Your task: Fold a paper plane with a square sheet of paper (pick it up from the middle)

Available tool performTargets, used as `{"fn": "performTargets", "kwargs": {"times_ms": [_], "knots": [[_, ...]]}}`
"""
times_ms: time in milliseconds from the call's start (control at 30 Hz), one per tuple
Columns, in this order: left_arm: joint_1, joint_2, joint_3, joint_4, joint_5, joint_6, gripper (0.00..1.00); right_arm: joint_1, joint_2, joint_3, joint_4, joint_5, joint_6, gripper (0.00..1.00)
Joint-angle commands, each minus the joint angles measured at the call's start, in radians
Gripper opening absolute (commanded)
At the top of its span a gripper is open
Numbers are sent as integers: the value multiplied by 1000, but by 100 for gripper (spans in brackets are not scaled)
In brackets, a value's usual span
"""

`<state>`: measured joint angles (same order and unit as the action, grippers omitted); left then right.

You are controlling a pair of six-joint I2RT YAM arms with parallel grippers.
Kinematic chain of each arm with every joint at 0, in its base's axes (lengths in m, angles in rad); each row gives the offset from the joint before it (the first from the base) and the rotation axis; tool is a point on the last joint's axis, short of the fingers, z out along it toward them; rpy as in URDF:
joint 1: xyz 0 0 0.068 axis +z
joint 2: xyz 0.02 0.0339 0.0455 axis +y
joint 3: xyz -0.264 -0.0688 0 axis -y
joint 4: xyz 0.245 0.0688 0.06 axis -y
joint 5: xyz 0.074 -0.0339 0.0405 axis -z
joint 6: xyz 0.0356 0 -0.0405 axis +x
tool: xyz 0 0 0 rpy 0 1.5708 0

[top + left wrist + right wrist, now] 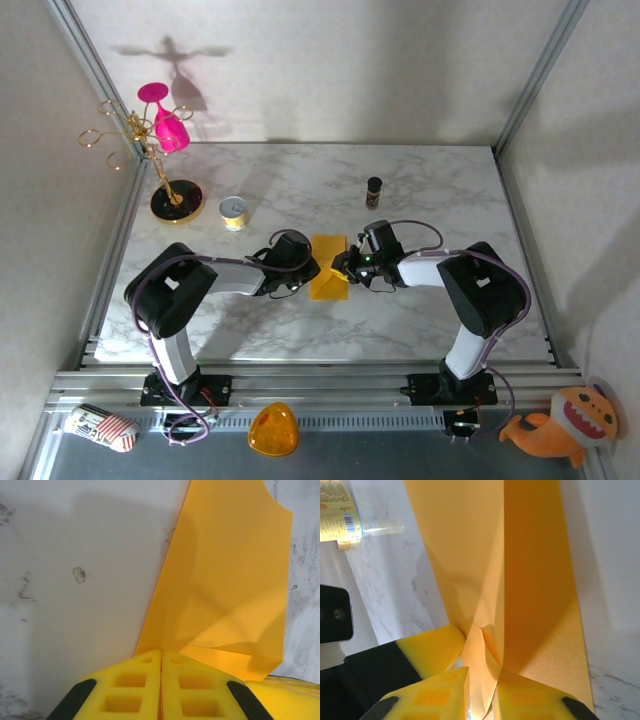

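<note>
While left fingers [127,690] are shut at its edge and right fingers [535,700] close on a fold of it, creased square sheet of paper [326,262], long axis near-to-far

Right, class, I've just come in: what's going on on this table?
The robot is working with both hands on one orange-yellow square sheet of paper in the middle of the marble table. The right hand is closing on a raised fold of it. The left hand is shut at the sheet's opposite edge, and it is unclear whether any paper is caught in it. The sheet is creased and partly folded, not yet a slim dart.
</note>
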<state>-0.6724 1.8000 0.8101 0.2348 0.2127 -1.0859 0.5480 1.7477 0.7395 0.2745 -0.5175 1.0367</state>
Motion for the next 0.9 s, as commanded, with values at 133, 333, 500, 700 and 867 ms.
{"fn": "performTargets", "kwargs": {"times_ms": [133, 333, 500, 700, 867], "knots": [[8, -31, 18, -119, -1, 1, 9, 10, 36, 9, 66, 5, -52, 17], [12, -54, 29, -117, 7, 0, 11, 10, 37, 14, 84, 5, -64, 10], [48, -151, 8, -120, 0, 6, 20, 9, -2, 17, 92, 13, -95, 2], [137, -362, -93, -48, 45, 11, 54, -8, -108, 40, 119, -25, -153, 2], [174, -479, -188, 86, 120, 1, 76, -49, -158, 60, 191, -144, -118, 2]]}}
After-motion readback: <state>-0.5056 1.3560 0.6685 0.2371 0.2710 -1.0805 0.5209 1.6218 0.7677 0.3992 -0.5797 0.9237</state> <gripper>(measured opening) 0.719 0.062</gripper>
